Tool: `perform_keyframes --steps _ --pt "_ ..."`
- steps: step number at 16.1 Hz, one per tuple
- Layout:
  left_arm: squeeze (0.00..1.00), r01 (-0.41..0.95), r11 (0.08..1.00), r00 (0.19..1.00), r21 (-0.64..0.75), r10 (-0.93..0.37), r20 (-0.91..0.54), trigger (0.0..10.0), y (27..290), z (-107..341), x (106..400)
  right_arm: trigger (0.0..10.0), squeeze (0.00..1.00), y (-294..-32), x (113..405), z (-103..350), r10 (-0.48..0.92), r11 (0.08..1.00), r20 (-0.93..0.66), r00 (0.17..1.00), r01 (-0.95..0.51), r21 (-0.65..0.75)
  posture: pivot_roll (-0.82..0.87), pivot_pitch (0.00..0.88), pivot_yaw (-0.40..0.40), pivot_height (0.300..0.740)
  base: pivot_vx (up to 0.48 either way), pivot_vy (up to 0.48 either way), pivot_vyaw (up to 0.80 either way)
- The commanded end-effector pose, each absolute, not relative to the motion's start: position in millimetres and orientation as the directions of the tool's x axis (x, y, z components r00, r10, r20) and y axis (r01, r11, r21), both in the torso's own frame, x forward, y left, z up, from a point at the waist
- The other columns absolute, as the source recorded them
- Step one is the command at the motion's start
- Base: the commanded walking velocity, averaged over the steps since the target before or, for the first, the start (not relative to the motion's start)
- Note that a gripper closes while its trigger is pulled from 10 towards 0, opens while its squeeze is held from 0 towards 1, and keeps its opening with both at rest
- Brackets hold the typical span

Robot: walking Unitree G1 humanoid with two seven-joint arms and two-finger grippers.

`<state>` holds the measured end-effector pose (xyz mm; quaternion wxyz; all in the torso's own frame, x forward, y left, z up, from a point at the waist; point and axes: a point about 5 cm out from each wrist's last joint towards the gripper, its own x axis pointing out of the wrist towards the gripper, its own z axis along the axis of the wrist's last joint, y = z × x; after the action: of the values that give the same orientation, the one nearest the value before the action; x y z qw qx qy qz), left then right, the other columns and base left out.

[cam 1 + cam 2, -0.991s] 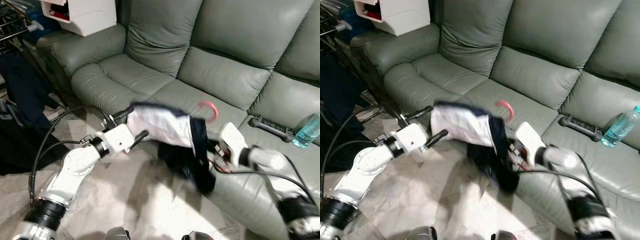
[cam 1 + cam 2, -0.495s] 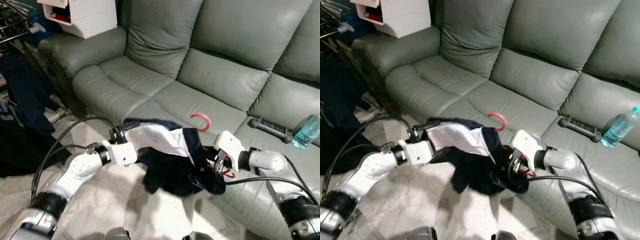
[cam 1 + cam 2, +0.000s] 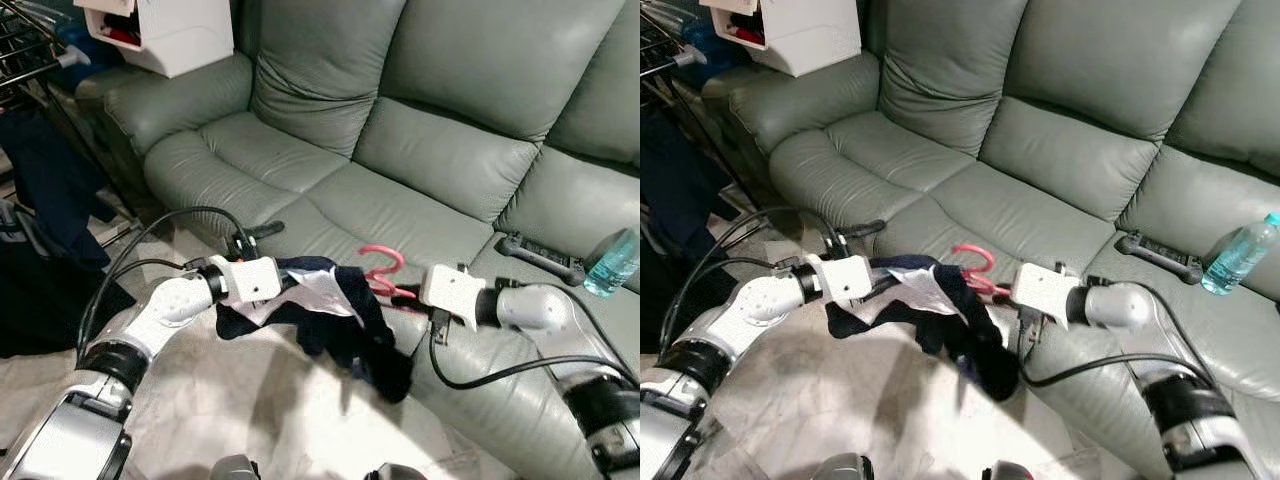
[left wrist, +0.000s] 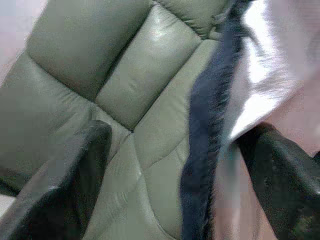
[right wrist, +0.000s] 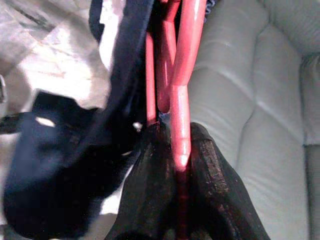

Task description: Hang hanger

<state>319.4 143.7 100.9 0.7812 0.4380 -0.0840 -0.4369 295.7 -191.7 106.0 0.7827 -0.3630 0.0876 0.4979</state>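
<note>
One pink hanger [image 3: 378, 272], held in the air just in front of the sofa [image 3: 420, 130], over the front edge of its seat cushions, hook curling upward. One navy-and-white garment [image 3: 330, 310] draped on it, bunched and sagging toward the floor [image 3: 250, 400]. Clamped at one end by the right gripper [image 5: 176, 150], both black fingers [image 5: 212, 170] pressed tight against the pink bar, as seen in the right wrist view. On the garment's other side, away from the sofa's right half, the left gripper [image 4: 175, 150] with its two fingers spread apart, one finger [image 4: 75, 175] against the sofa background, the other beside the white cloth; gripping of the cloth not clear.

On the sofa: three seat cushions and three back cushions, grey-green leather. One black remote [image 3: 543, 256] lying on the rightmost seat cushion, and one clear blue bottle [image 3: 612, 262] just beside it, nearer the sofa's right end. One white box [image 3: 165, 30] standing on the sofa's left armrest. Beyond that armrest, one dark garment [image 3: 50, 180] hanging from a metal rack [image 3: 25, 50]. Two black cables looping from the left arm, two from the right arm, all in front of the sofa.
</note>
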Motion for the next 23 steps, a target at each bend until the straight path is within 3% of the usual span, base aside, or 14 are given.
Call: perform_keyframes --steps 1,10,23 --pt "0.00 0.633 0.193 0.576 0.750 -0.765 -0.289 0.0 143 100 320 10.0 0.00 -188 301 114 0.728 0.224 -0.469 0.499 -0.821 -0.525 -0.11 0.020 0.027 0.740 0.000 0.000 0.00" --pt "0.00 0.712 0.078 0.504 0.698 -0.749 -0.429 0.0 137 100 334 10.0 0.00 -179 305 111 0.730 0.244 -0.406 0.549 -0.765 -0.596 -0.11 0.024 0.031 0.740 0.000 0.000 0.00" --pt "0.00 0.779 0.039 0.461 0.626 -0.713 -0.529 0.0 133 100 342 10.0 0.00 -169 314 110 0.731 0.246 -0.375 0.570 -0.732 -0.635 -0.11 0.000 0.030 0.740 0.000 0.000 0.00"
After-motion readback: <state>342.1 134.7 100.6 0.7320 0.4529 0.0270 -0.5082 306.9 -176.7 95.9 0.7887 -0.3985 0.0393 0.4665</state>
